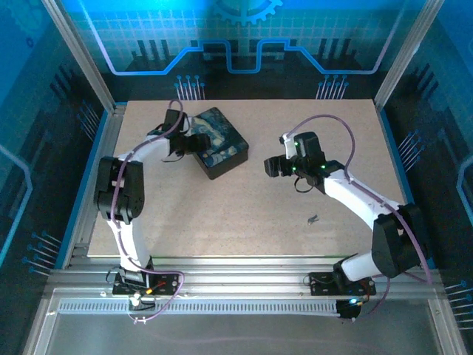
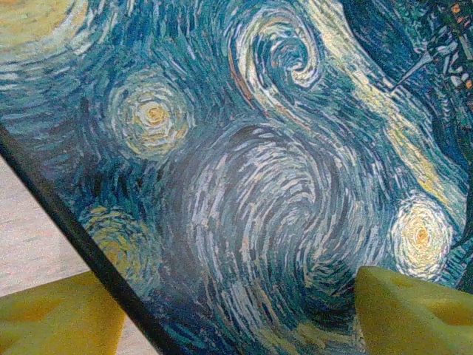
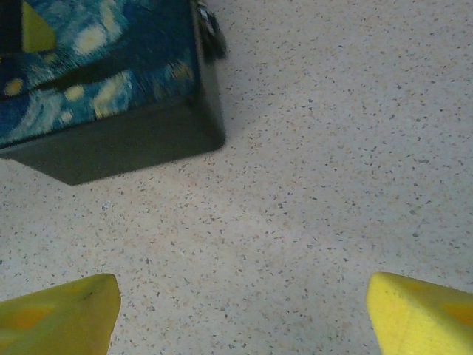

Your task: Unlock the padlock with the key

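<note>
The padlock (image 3: 210,31) is a small dark lump with a silvery glint, hanging on the side of the box near its corner. The key (image 1: 313,219) lies as a tiny dark sliver on the table, near the right arm and apart from both grippers. My left gripper (image 1: 194,140) is open over the box's painted lid (image 2: 244,185); one yellow finger (image 2: 52,318) is outside the lid's dark edge and the other over the lid. My right gripper (image 1: 275,166) is open just right of the box, and its fingers (image 3: 59,314) have bare table between them.
The dark box (image 1: 218,143) with the swirling blue-yellow lid stands at the back left of the speckled tabletop (image 1: 244,214). Metal frame posts and blue panels enclose the table. Bare table stretches in front of the box.
</note>
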You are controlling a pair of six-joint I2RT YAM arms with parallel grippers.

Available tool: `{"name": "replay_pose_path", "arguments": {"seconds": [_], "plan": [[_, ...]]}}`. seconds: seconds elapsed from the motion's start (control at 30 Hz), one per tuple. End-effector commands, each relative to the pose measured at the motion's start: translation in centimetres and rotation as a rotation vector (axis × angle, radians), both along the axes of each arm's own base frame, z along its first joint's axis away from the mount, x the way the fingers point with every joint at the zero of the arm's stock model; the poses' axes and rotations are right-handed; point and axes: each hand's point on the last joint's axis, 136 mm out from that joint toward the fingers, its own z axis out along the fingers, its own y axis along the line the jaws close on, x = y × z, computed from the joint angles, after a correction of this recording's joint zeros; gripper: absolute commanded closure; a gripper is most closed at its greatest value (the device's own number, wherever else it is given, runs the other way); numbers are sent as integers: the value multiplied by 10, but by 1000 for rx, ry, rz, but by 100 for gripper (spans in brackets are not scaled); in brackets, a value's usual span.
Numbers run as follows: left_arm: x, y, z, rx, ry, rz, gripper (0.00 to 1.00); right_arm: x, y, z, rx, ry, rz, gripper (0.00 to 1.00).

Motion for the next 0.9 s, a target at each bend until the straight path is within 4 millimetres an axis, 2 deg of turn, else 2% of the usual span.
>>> {"name": "replay_pose_path", "arguments": {"seconds": [0.0, 0.1, 0.2, 0.27, 0.47, 0.53, 0.7, 0.77, 0.87], "plan": [[-69, -56, -55, 17, 238, -297, 22, 12, 6, 9, 51, -9, -8, 12], [-87, -89, -59, 0, 243, -407, 23, 25, 4, 8, 117, 21, -15, 12], [-103, -117, -54, -33, 235, -511, 25, 34, 3, 1, 154, 58, -18, 14], [-101, -123, -47, -39, 206, -508, 25, 35, 3, -7, 158, 92, -22, 14], [-67, -104, -8, -123, 103, -361, 23, 17, 3, -32, 173, 190, -40, 18], [-59, -98, 0, -135, 88, -333, 23, 8, 5, -38, 179, 212, -44, 18], [-49, -82, 3, -139, 84, -261, 22, -17, 22, -52, 188, 260, -28, 19], [-43, -66, 2, -136, 91, -164, 21, -28, 36, -58, 188, 278, -15, 19], [-37, -31, 0, -107, 127, 44, 17, -37, 55, -60, 199, 287, -38, 21]]}}
